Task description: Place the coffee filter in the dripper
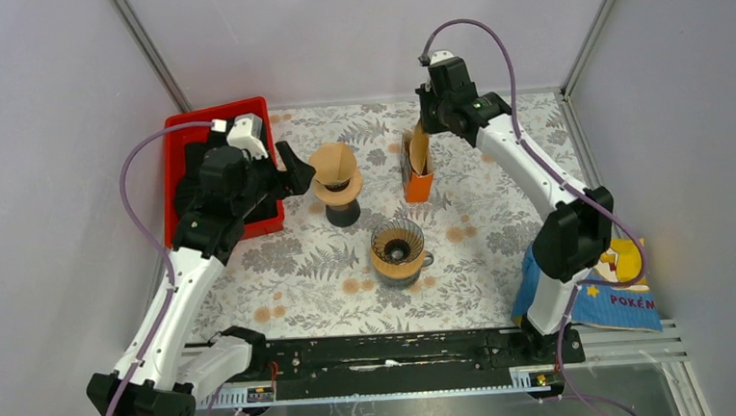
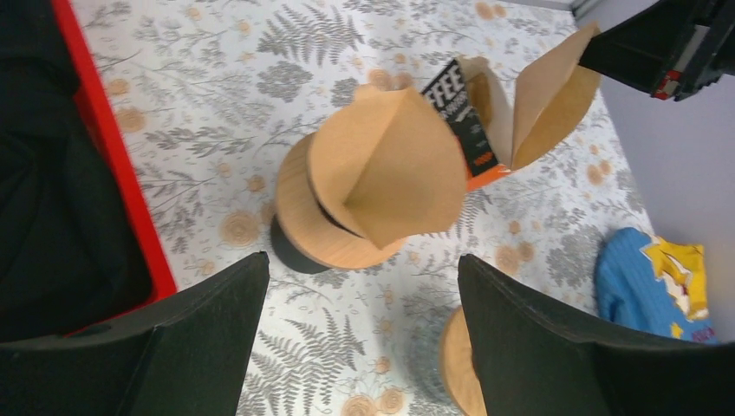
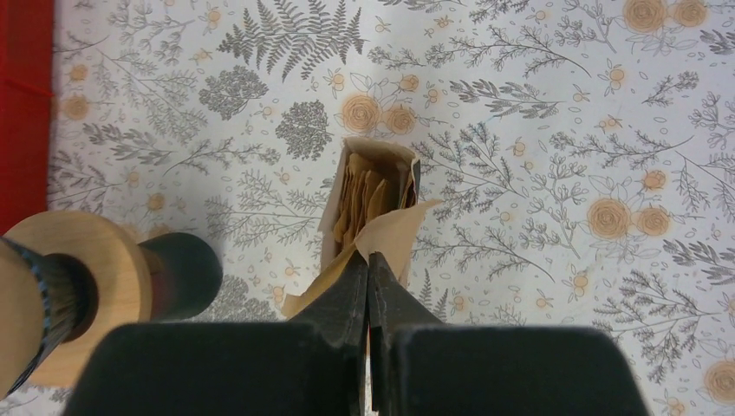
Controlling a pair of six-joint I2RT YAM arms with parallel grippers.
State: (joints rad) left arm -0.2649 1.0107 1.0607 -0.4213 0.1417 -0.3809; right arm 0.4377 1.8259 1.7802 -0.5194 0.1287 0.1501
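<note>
A wooden-ringed dripper on a black stand (image 1: 336,186) holds a brown paper filter (image 1: 333,160); both also show in the left wrist view, the dripper (image 2: 299,204) and its filter (image 2: 381,169). My left gripper (image 1: 294,170) is open and empty just left of it, jaws wide apart (image 2: 362,264). My right gripper (image 1: 426,118) is shut on another brown filter (image 3: 390,234), held above the orange filter box (image 1: 418,178). The box (image 3: 368,186) holds several filters. A second dripper (image 1: 398,251) stands empty nearer the front.
A red tray (image 1: 173,162) with dark contents lies behind my left gripper. A blue printed bag (image 1: 620,289) lies at the right front by the right arm's base. The floral tablecloth (image 1: 291,271) covers the table. Enclosure walls stand on three sides.
</note>
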